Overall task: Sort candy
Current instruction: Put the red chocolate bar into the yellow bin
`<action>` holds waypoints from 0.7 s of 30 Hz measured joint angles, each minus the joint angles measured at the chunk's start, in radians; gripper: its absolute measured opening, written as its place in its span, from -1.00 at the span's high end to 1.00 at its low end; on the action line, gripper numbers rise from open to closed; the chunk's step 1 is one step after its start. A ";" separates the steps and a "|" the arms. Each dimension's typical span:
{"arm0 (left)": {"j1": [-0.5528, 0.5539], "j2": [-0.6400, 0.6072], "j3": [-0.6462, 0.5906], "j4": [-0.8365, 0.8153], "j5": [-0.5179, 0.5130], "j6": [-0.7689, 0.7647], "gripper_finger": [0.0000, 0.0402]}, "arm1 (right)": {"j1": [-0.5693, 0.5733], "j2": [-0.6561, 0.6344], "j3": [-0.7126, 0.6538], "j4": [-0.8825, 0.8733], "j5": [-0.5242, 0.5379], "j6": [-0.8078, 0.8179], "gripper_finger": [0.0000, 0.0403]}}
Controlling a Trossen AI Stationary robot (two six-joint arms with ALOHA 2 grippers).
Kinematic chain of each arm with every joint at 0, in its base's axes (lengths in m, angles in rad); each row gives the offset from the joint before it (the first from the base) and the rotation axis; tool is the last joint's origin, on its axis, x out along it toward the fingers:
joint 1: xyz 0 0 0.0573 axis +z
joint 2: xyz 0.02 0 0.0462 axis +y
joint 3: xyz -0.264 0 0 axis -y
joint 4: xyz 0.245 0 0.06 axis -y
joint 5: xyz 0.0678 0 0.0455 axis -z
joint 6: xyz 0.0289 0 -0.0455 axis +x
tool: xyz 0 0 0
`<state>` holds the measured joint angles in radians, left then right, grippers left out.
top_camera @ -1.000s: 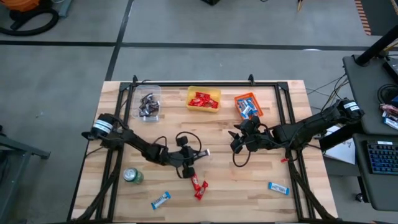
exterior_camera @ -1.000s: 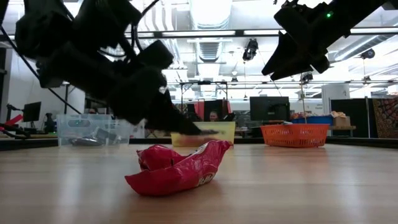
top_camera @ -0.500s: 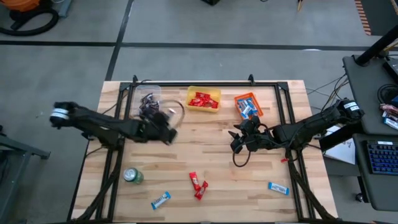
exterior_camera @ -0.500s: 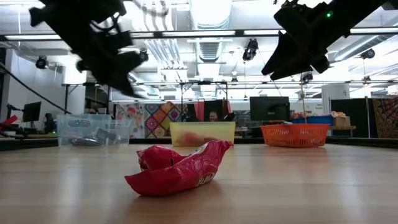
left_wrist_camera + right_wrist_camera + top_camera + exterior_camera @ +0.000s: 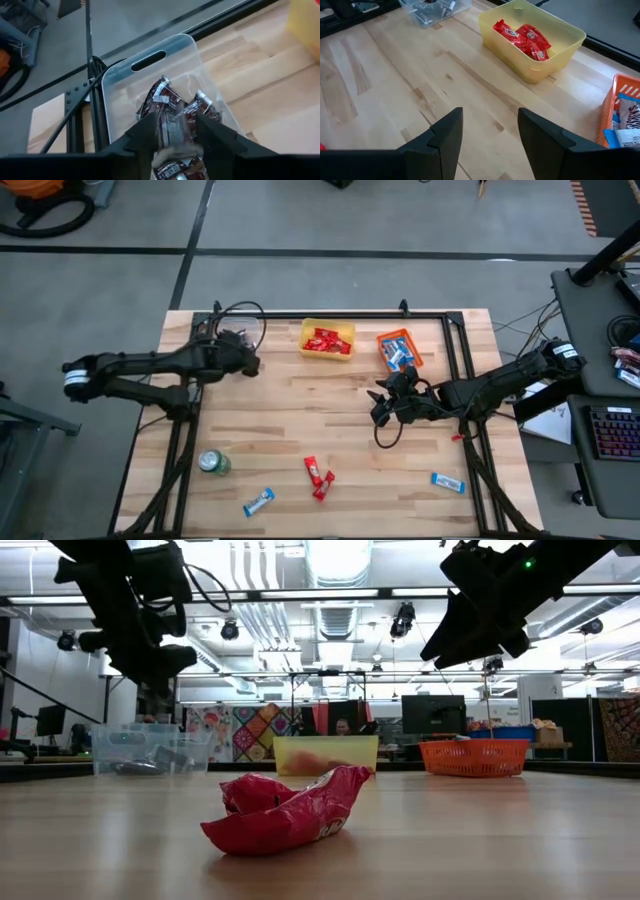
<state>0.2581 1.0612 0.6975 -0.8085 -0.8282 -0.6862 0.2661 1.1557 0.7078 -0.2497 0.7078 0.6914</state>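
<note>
Since the frame one second back, the left arm has swung from mid-table, near the red bars, to the far-left corner; the left gripper (image 5: 175, 137) now hangs over the clear bin (image 5: 125, 82). Right arm unchanged over that second.

Left gripper: fingers (image 5: 145, 135) spread apart, with a dark brown bar (image 5: 172, 127) between them above the pile of brown/silver bars (image 5: 172, 107) in the bin. Cannot tell whether the fingers touch it. White lettering on the brown wrappers, too small to read.

Left to right on the table, high view:
- green can (image 5: 213, 463), near-left, upright.
- blue-and-white bar (image 5: 258, 501), near edge.
- two red bars (image 5: 319, 476) touching, centre-front; in the low view, crumpled, one lapping the other; white print not legible.
- yellow bin (image 5: 306, 331) holding red bars (image 5: 327, 341); white logos, unreadable.
- orange basket (image 5: 384, 339) with blue-and-white bars (image 5: 399, 353); dark letters on a wrapper cut off in the right wrist view.
- lone blue-and-white bar (image 5: 447, 482), near-right.

Right gripper (image 5: 490, 135): fingers spread, empty, hovering over bare wood right of centre.

Clear bin mostly hidden beneath the left arm in the high view.
</note>
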 joint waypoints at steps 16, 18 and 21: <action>-0.085 0.038 0.002 0.041 0.193 0.041 0.18 | 0.000 0.000 0.000 -0.002 0.000 -0.003 0.11; -0.135 0.038 0.005 0.082 0.240 0.069 0.18 | 0.000 0.000 0.000 -0.001 0.000 -0.003 0.11; -0.230 0.039 0.006 0.181 0.316 0.140 0.18 | 0.000 0.000 0.000 -0.001 0.000 -0.003 0.11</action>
<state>0.0282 1.0999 0.7033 -0.6275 -0.5121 -0.5460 0.2661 1.1557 0.7078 -0.2508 0.7081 0.6888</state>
